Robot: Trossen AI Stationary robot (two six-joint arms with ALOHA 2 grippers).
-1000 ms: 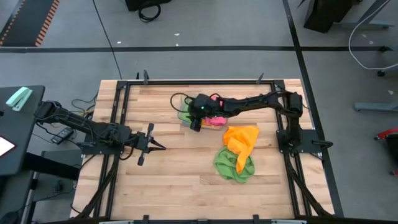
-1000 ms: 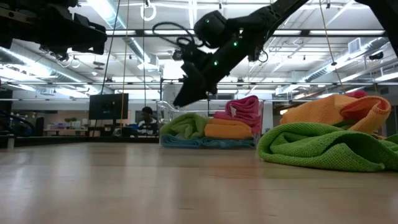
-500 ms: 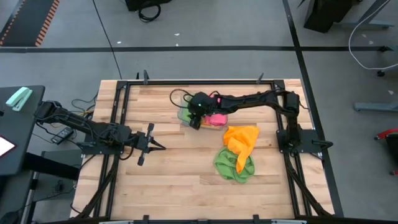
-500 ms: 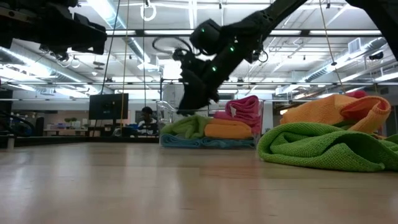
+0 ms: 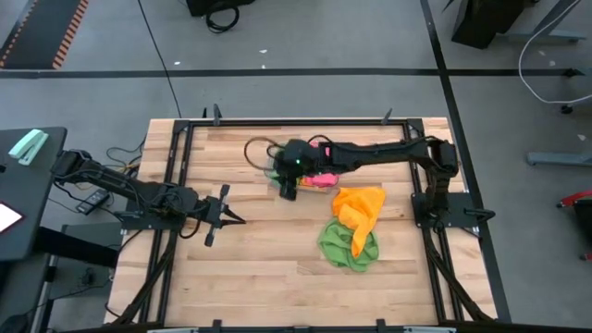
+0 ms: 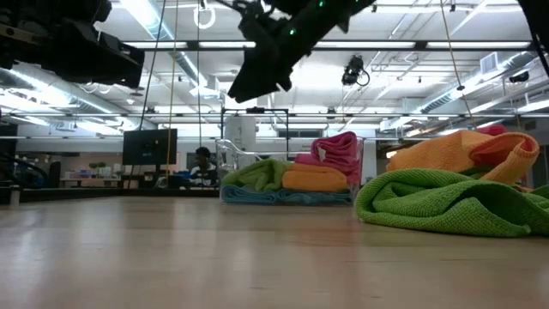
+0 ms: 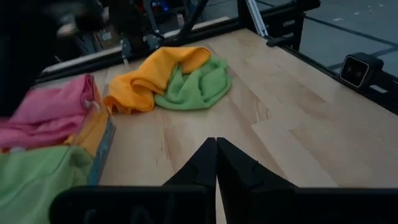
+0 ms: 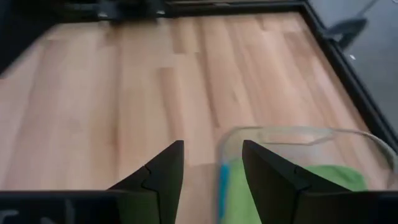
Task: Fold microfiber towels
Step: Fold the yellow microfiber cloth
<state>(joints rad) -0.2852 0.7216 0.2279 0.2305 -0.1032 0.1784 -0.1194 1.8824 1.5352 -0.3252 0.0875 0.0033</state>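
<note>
- We see two loose microfiber towels near the table's middle, toward 4 o'clock: an orange towel [image 5: 359, 207] lying partly over a crumpled green towel [image 5: 344, 245], the two touching.
- More towels sit stacked in a clear plastic tray [image 5: 277, 178] at about 12 o'clock from that pile; from the low view we make out a pink towel [image 6: 333, 148] on top, an orange one [image 6: 316, 179] under it, a green one [image 6: 256, 174] beside them and a blue one [image 6: 274, 196] at the bottom.
- The right gripper [image 8: 211, 163] hangs above the tray's edge, its jaws parted well above the clear rim with nothing held between them.
- The left gripper [image 7: 216, 163] waits at 9 o'clock on the table, well apart from every towel; its fingers are pressed together and hold nothing.
- We see the wooden table [image 5: 259, 277] under everything, boxed by a black frame [image 5: 296, 121].
</note>
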